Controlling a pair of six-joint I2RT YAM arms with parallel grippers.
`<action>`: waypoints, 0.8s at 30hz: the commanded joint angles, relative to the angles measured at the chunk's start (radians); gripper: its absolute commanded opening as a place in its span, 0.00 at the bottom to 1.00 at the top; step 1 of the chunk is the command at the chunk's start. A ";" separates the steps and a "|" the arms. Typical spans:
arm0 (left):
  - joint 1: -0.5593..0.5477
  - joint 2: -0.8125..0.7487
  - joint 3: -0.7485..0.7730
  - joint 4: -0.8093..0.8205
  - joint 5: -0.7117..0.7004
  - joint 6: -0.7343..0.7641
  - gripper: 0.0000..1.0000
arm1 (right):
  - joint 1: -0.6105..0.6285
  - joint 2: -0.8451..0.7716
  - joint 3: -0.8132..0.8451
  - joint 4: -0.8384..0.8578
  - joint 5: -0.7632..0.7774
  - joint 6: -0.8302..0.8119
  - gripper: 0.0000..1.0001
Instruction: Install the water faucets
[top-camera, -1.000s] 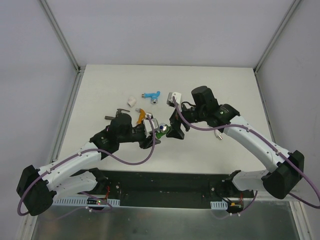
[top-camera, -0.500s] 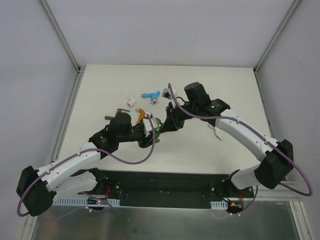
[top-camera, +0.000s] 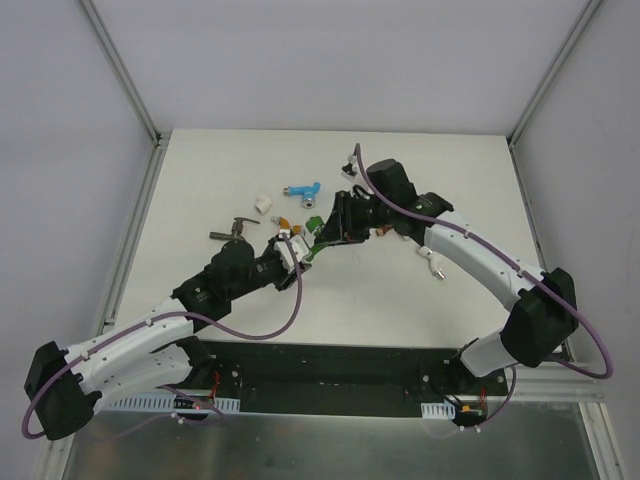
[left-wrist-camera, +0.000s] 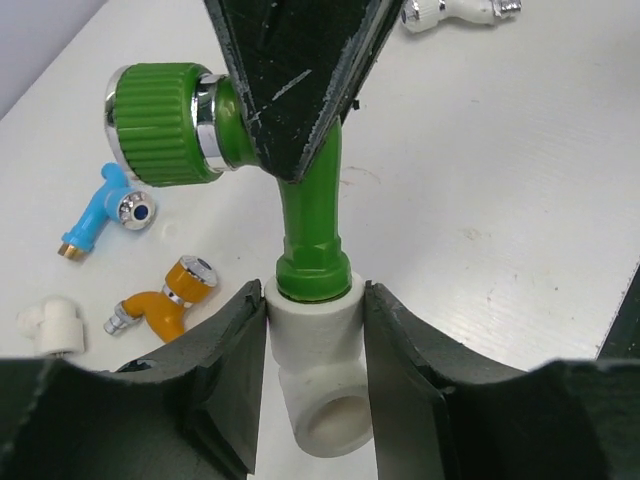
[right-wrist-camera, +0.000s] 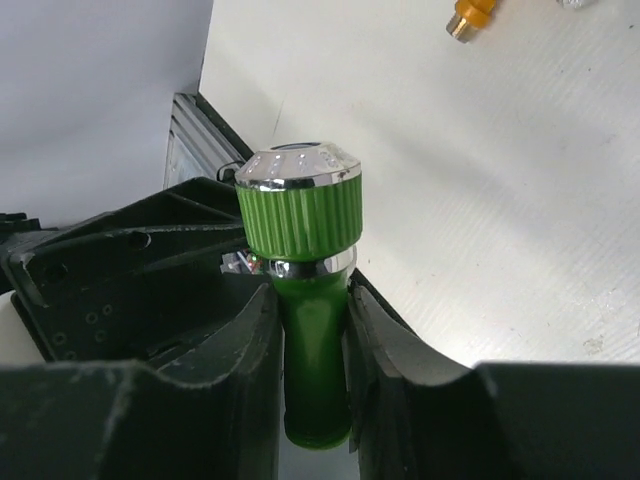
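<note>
Table (top-camera: 200, 180): green faucet (right-wrist-camera: 300, 215) in right tool (right-wrist-camera: 312, 330)

Overhead view looks down from behind; wrist views (very close) share the green faucet (left-wrist-camera: 310, 230).

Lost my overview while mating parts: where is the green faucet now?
Top view, mid-table, left of centre: the right tool grips the green faucet, its end in the white fitting held by the left tool, beside the orange faucet.

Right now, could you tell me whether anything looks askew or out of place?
Nothing stands out: the green faucet sits straight in the white fitting, which the left gripper clamps squarely.
</note>
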 joint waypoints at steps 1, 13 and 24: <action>-0.003 -0.088 0.027 0.128 -0.140 -0.162 0.47 | -0.050 -0.067 -0.058 0.125 0.127 0.011 0.00; 0.157 -0.164 0.049 -0.126 -0.297 -1.123 0.99 | -0.070 -0.283 -0.389 0.704 0.242 -0.144 0.00; 0.226 -0.071 -0.121 0.334 -0.228 -1.463 0.98 | -0.050 -0.323 -0.580 1.232 0.256 -0.038 0.00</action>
